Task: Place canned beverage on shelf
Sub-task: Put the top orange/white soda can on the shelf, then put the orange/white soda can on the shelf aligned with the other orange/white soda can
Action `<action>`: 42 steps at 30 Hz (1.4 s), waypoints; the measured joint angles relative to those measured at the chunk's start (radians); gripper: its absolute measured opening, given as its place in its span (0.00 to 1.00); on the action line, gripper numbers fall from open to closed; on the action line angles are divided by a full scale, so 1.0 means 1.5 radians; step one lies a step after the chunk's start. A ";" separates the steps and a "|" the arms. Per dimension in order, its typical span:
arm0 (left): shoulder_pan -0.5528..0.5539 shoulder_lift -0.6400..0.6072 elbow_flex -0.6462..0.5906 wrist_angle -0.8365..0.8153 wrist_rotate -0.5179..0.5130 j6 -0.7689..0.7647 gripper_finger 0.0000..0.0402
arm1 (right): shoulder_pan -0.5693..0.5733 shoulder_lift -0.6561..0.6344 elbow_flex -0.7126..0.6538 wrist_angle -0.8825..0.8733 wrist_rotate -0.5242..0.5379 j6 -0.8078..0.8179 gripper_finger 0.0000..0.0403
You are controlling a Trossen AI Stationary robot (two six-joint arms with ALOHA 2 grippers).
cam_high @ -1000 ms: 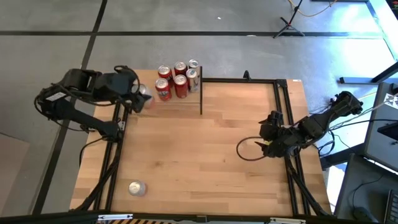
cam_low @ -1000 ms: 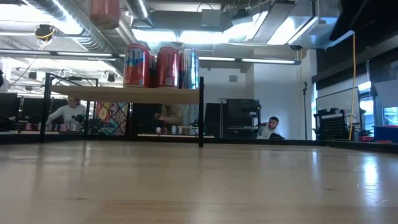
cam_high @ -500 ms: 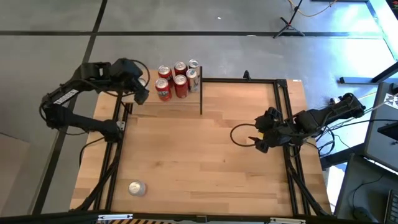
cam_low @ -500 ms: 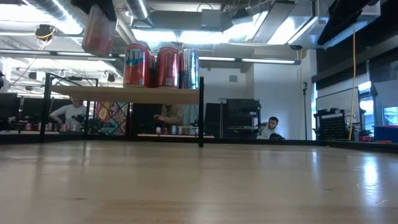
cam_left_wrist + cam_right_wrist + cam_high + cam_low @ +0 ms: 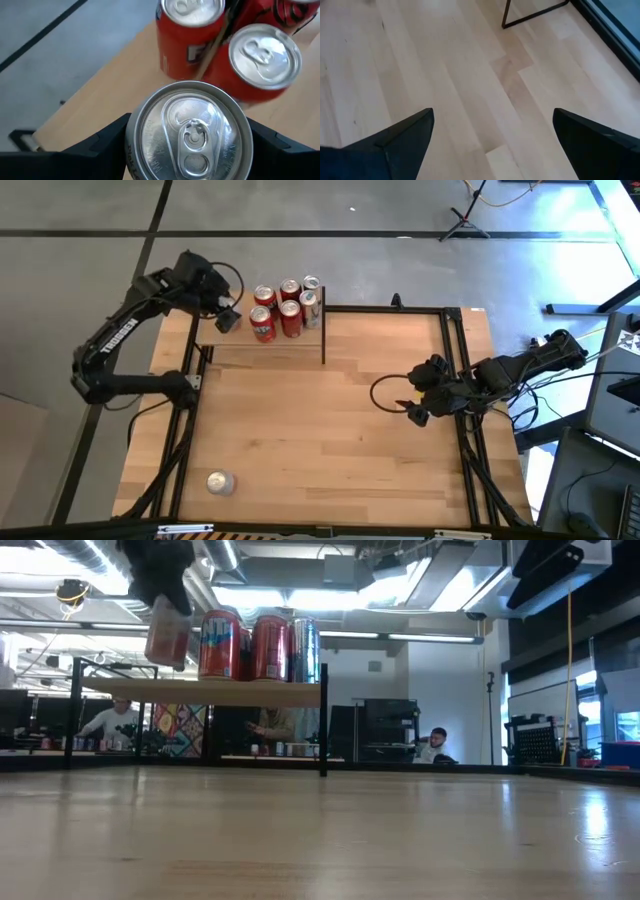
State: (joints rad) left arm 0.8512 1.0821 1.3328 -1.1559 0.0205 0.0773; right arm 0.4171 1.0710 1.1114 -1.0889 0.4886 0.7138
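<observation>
Lowering: bring the held can (image 5: 189, 131) straight down, upright, onto bare board.
Shelf: the shelf (image 5: 215, 343) already carries six standing cans (image 5: 287, 306) on its right half; aim for the free left part so you knock nothing over.
Left gripper: your left gripper (image 5: 226, 320) is clamped round the can body, fingers on either side, top facing up.
Can position: it hangs just above the shelf board, just beside the nearest red can (image 5: 220, 644), apart from it.
Right gripper: your right gripper (image 5: 411, 411) waits over the table's right side, fingers spread, empty.
Spare can: one more can (image 5: 220, 482) lies near the table's front left corner.
</observation>
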 joint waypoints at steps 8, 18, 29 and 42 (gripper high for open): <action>0.104 0.023 -0.026 0.052 0.122 0.075 0.67 | 0.000 0.000 0.000 0.015 -0.001 0.014 0.98; 0.157 0.092 -0.027 0.092 0.212 0.115 0.67 | 0.000 0.000 0.000 0.027 -0.002 0.014 0.98; 0.180 0.130 -0.027 0.105 0.240 0.155 0.67 | 0.001 0.000 0.000 0.040 -0.002 0.015 0.98; 0.173 0.123 -0.016 0.097 0.227 0.148 0.91 | 0.001 0.000 0.000 0.046 -0.003 0.015 0.98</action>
State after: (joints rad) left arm 1.1103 1.2665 1.3093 -1.0100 0.3615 0.2986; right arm 0.4183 1.0710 1.1114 -1.0203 0.4844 0.7361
